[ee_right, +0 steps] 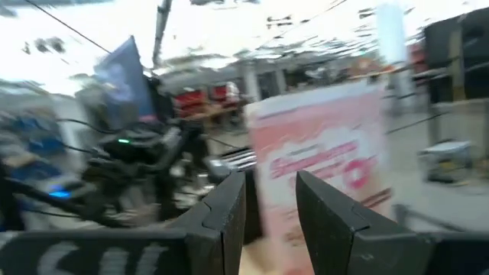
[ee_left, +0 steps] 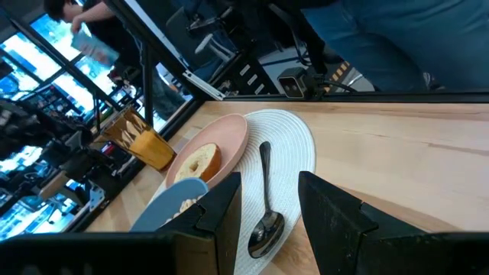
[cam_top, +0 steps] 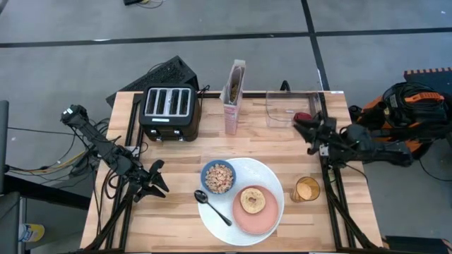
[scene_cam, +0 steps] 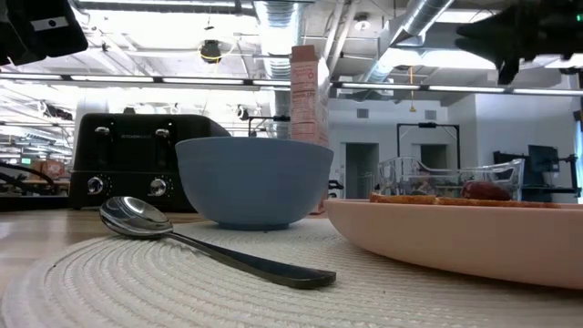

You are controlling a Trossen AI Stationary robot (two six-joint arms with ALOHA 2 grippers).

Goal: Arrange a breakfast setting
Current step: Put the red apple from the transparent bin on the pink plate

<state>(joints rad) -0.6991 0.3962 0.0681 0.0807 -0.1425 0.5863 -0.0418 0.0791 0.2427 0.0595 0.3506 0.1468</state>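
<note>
On the front part of the table, the large round white plate [cam_top: 241,202] carries the small blue bowl [cam_top: 218,177] with cereal and the small pink plate [cam_top: 254,210] with the toasted bagel half [cam_top: 252,200]; the metal spoon [cam_top: 212,207] lies across its left edge. Left of the plate, the left gripper [cam_top: 157,177] hangs spread and empty. Beyond the plate to the right, the right gripper [cam_top: 306,126] hovers spread beside the small red fruit [cam_top: 302,117].

The left arm is reaching in from the left side of the table. Its left gripper [cam_top: 157,177] is hanging with its fingers [ee_left: 330,218] apart. The right arm is reaching in from the right. Its right gripper [cam_top: 302,127] is also holding its fingers [ee_right: 328,210] apart.
</note>
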